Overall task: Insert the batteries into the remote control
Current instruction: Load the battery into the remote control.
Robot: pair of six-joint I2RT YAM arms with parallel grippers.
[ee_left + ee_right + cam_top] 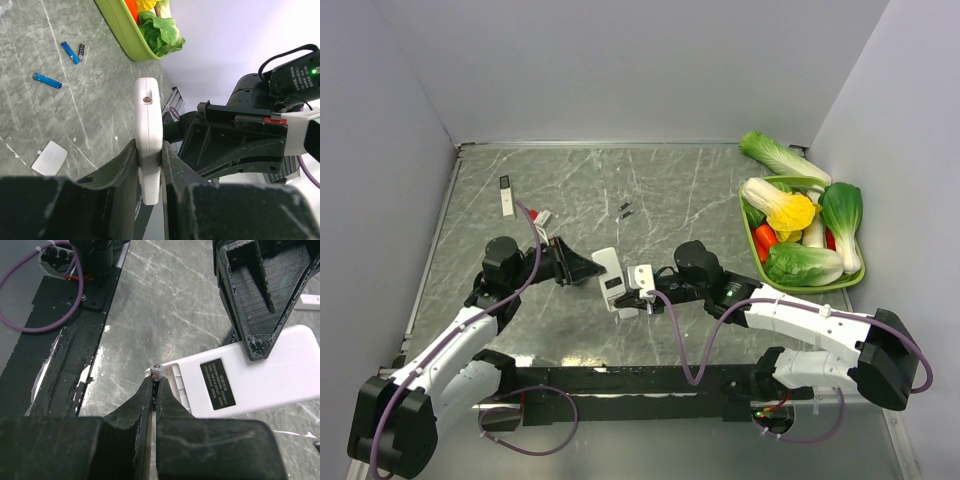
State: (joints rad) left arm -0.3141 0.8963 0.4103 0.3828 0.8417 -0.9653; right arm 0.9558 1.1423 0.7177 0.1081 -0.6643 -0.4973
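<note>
The step in hand appears to be seating a cell in its bay: the left pincer (150, 156) is clamped on the broad faces of the white slab-shaped plastic remote control (260, 375) and holds it off the grey marbled stone surface (690, 190), label side towards the right wrist camera, while the right pincer (156, 386) is closed tight on one small dark cylindrical cell (156, 371) with an orange band under its metal tip. That cell stands up out of the fingertips, only its top end showing, and it sits right at the left end of the remote control, at the corner of the recessed open bay (177, 388); whether it already touches the rim I cannot tell. The next move calls, I judge, for turning the cell to lie along the bay and pressing it in against a contact without skewing the remote control in the other grip. The spare blue and black loose cells (47, 80) lie on the surface well to the far side of both arms, and a small white rounded plastic cover (49, 157), probably the bay's lid, lies apart from them, nearer the left pincer
</note>
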